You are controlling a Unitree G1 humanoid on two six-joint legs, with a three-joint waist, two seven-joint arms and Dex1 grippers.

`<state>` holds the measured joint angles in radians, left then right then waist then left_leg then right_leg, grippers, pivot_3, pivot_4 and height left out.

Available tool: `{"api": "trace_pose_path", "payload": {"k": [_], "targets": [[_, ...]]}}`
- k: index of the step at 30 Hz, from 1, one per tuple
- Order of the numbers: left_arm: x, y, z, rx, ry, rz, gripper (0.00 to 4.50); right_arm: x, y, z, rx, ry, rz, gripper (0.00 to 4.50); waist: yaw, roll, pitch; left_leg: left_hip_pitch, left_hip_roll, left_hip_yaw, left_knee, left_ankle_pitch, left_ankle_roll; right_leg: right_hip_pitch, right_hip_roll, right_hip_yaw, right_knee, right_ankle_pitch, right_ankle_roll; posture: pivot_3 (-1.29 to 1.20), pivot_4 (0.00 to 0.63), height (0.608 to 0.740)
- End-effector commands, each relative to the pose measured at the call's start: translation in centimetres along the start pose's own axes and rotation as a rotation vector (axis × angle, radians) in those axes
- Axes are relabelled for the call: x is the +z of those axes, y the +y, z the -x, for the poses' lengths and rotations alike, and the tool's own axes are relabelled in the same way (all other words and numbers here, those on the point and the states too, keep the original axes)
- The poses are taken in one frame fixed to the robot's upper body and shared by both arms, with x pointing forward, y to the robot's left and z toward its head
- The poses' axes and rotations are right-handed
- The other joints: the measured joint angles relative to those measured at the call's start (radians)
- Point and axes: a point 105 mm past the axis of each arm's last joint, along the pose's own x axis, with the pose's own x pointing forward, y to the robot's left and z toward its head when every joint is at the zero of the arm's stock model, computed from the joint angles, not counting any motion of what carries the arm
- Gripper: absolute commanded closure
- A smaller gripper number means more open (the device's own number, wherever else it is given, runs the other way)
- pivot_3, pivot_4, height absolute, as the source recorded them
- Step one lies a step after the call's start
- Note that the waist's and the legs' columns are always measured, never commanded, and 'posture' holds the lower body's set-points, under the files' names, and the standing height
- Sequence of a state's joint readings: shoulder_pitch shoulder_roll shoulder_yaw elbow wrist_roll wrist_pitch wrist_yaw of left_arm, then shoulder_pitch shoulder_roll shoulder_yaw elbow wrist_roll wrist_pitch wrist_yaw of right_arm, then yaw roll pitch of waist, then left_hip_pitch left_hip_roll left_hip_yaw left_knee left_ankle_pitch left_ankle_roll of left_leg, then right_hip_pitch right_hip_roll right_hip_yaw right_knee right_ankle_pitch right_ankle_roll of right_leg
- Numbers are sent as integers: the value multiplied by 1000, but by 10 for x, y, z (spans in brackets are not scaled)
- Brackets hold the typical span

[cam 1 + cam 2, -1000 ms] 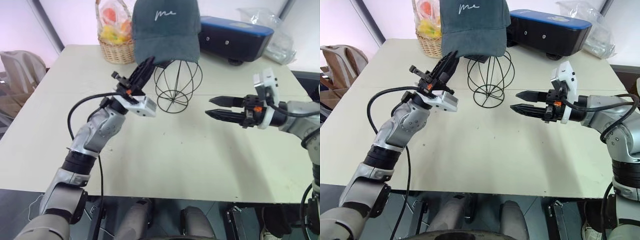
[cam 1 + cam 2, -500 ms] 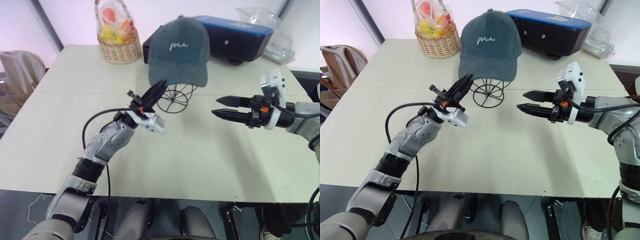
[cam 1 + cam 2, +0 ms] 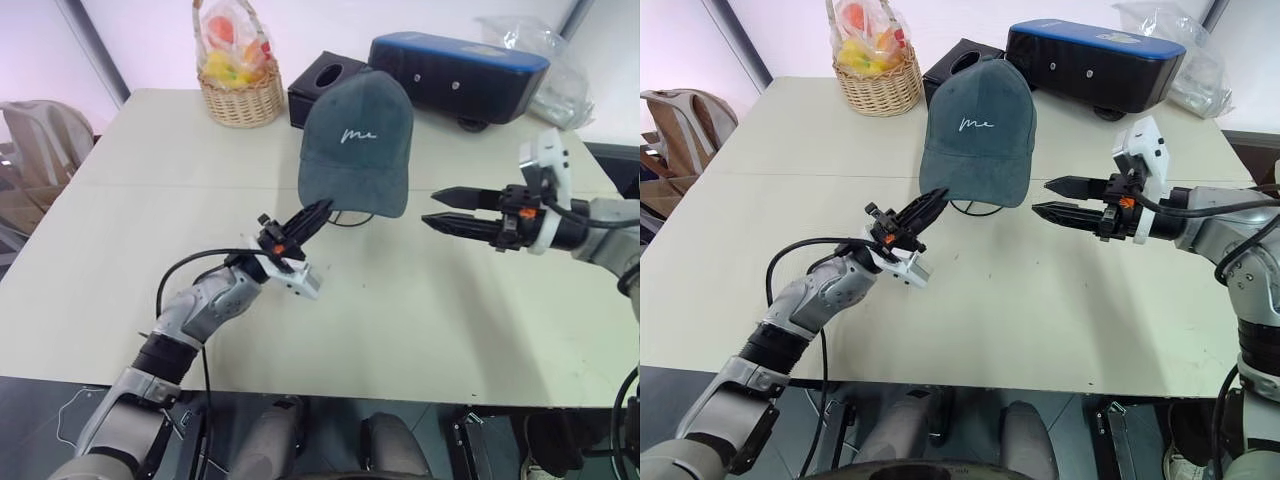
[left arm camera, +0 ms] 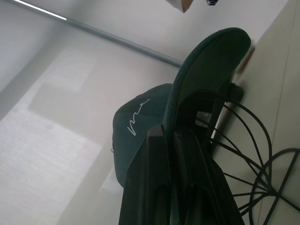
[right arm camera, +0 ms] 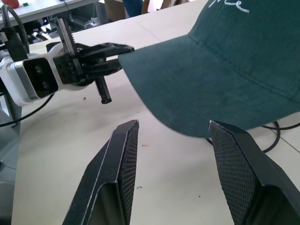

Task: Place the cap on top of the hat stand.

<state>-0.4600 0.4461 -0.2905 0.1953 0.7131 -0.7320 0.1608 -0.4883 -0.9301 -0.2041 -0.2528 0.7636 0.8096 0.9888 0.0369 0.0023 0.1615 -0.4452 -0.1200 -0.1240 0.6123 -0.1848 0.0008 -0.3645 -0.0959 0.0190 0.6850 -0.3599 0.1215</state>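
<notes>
The dark teal cap with white script on its front sits low over the hat stand, whose black wire peeks out under the brim. In the left wrist view the wire hoops show under the cap. My left gripper is shut on the near-left edge of the cap's brim and points up toward it. To the right of the cap my right gripper is open and level, its fingers apart and holding nothing. In its wrist view the brim hangs just ahead of its fingers.
At the back of the table stand a wicker basket of fruit, a black tissue box and a blue-and-black device. Clear plastic bags lie at the far right. A backpack stands off the table's left edge.
My left gripper has come down with the cap's brim in it, and the cap has sunk over the hat stand until the wire is nearly hidden. The right gripper has moved a little to the right.
</notes>
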Motion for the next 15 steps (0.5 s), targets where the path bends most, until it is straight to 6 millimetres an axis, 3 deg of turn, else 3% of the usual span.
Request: {"api": "trace_pose_path", "payload": {"k": [1, 7, 15], "targets": [[3, 0, 6, 11, -9, 0, 4413, 14, 4, 1, 12, -24, 51, 2074, -1, 0, 0, 0, 0, 0, 0, 0, 0, 0, 0, 0, 0, 0, 0, 0, 150, 740], [5, -15, 17, -30, -7, 4, 4413, 14, 3, 1, 10, -25, 53, 2074, -1, 0, 0, 0, 0, 0, 0, 0, 0, 0, 0, 0, 0, 0, 0, 0, 150, 740], [8, -19, 17, -34, -17, 7, 4413, 15, 2, 2, 10, -26, 60, 2074, 0, 0, 0, 0, 0, 0, 0, 0, 0, 0, 0, 0, 0, 0, 0, 0, 150, 740]]}}
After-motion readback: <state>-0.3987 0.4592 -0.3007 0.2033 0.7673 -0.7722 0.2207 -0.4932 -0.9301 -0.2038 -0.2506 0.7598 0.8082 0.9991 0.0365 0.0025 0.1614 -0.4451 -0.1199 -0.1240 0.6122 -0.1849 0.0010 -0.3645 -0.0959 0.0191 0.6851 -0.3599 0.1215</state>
